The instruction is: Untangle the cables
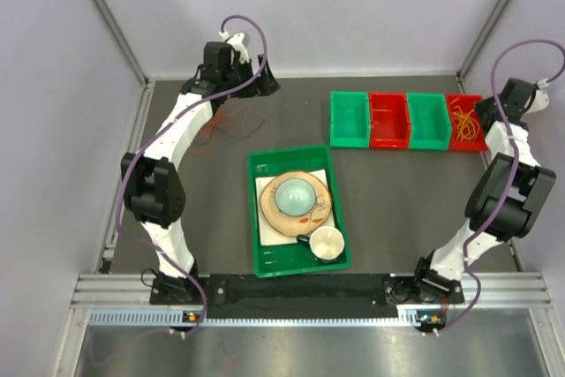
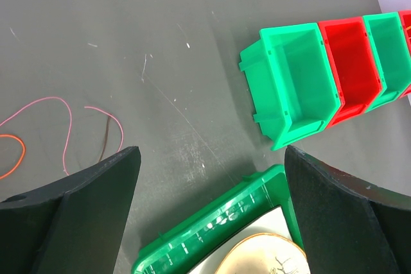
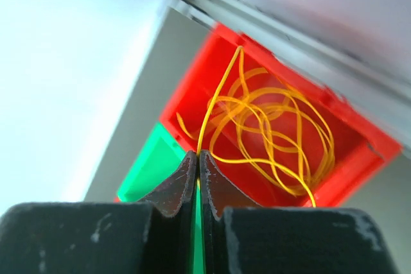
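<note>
Right end effector (image 3: 198,156), clenched on one strand of the yellow cables (image 3: 266,123), whose tangle lies in the end red bin (image 3: 192,91). Left end effector (image 2: 210,155), released and holding nothing, above the surface (image 2: 160,43); thin pink and orange cables (image 2: 67,117) lie loose on the surface nearby.

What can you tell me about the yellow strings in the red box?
The yellow cables are very thin, bendy, yellow-orange wires, looped over each other in a loose tangled heap. They lie inside the red bin at the right end of the bin row. One strand runs out of the heap, pinched between the shut fingers of the right gripper.
</note>
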